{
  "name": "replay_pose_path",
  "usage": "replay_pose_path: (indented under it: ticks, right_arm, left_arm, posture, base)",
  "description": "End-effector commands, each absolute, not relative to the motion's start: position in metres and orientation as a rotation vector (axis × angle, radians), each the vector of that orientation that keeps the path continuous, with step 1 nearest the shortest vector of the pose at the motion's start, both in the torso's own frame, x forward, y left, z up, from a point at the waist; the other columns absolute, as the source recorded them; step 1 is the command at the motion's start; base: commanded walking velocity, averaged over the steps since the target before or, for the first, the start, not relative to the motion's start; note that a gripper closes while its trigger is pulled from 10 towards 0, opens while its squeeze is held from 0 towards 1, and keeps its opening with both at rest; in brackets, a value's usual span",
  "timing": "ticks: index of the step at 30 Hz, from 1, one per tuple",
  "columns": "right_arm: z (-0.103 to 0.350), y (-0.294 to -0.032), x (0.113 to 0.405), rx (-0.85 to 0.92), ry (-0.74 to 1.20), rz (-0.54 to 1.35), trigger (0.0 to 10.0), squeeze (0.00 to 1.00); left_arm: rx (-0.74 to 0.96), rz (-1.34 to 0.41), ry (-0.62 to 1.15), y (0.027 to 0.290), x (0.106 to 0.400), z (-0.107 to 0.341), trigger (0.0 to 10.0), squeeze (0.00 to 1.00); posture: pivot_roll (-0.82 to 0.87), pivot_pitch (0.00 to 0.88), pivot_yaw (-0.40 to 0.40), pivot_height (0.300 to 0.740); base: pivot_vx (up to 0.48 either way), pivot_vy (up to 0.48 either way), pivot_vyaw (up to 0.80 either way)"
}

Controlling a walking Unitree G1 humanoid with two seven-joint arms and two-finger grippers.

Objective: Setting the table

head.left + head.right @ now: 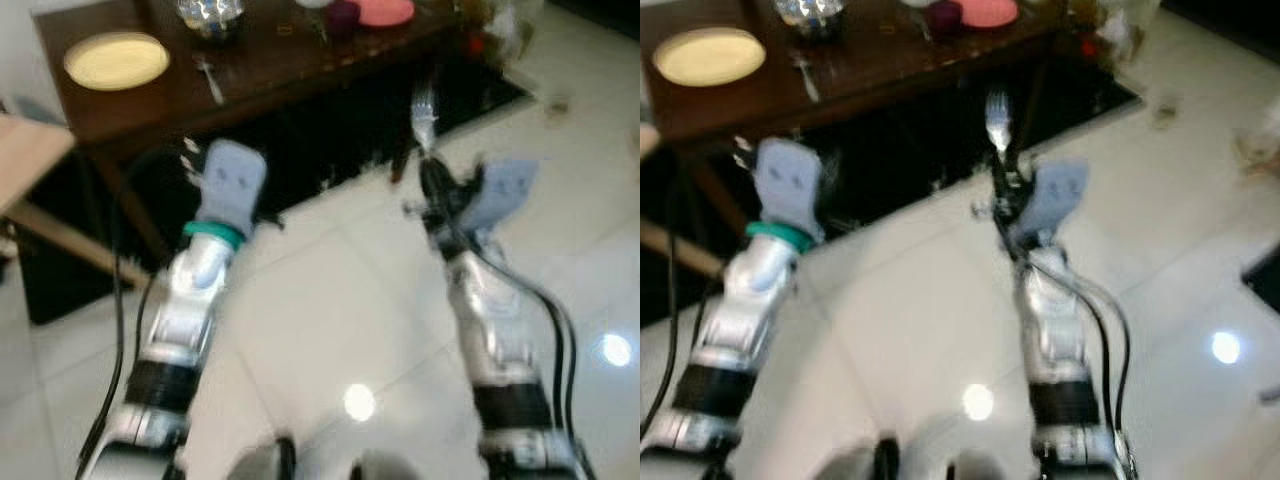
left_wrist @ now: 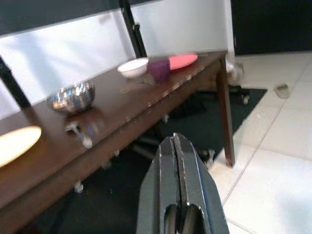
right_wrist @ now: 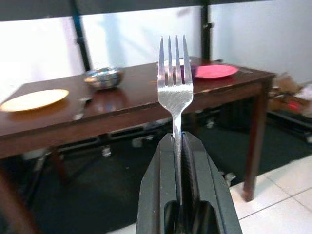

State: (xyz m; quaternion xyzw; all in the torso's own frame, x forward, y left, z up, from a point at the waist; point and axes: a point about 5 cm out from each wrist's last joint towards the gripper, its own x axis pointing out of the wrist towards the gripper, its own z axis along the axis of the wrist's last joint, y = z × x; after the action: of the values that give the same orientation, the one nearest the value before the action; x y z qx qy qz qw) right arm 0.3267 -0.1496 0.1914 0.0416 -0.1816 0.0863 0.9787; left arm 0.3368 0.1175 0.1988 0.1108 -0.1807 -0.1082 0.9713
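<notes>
My right gripper is shut on the handle of a silver fork, tines pointing up toward the table; the fork is held over the white floor short of the table. My left gripper is shut with nothing in it, raised in front of the dark wooden table. On the table lie a yellow plate, a silver utensil beside it, a shiny metal bowl, a white bowl, a purple cup and a pink plate.
A black mat lies under the table on the white tiled floor. A light wooden chair or bench edge juts in at the left. Small items sit on the floor at the far right.
</notes>
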Motion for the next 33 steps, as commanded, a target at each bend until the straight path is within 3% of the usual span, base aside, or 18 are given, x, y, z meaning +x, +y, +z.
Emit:
replay_pose_path:
  ticks: [1,33]
  right_arm:
    - [0.1879,-0.1552,0.3252,0.085,-0.358,0.152,10.0,0.00]
    - [0.1867,-0.1542,0.3250,0.083,-0.353,0.152,10.0,0.00]
  left_arm:
    - [0.228,-0.236,-0.361,0.1126,0.3352,0.1958,10.0,0.00]
    - [0.230,-0.264,-0.377,0.1052,0.3350,0.1960,10.0,0.00]
  posture:
    - [-0.11,0.048,0.093,0.740]
    - [-0.11,0.053,0.093,0.740]
  base:
    - [0.431,0.000,0.00]
    - [0.462,0.000,0.00]
